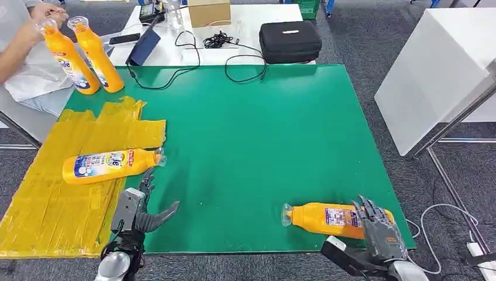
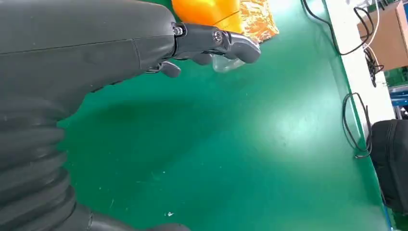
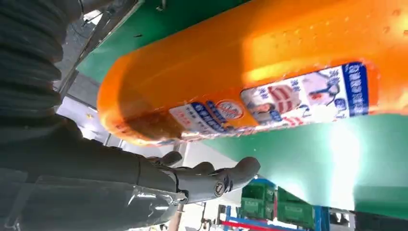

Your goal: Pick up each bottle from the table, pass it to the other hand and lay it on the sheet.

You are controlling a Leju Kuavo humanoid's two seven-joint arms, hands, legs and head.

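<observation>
On the green table (image 1: 263,134), an orange bottle (image 1: 327,219) lies on its side near the front edge, its clear cap pointing left. Over its base end rests the right hand (image 1: 377,225), fingers spread across the bottle's far end; whether they actually grip it I cannot tell. At the left, a second orange bottle (image 1: 111,165) lies on the yellow sheet (image 1: 52,199), its cap reaching just past the sheet's edge. Just in front of that cap sits the left hand (image 1: 143,205), holding nothing, fingers apart and thumb out. At the far left corner, two upright orange bottles stand by themselves, a person's hand (image 1: 44,14) behind them.
</observation>
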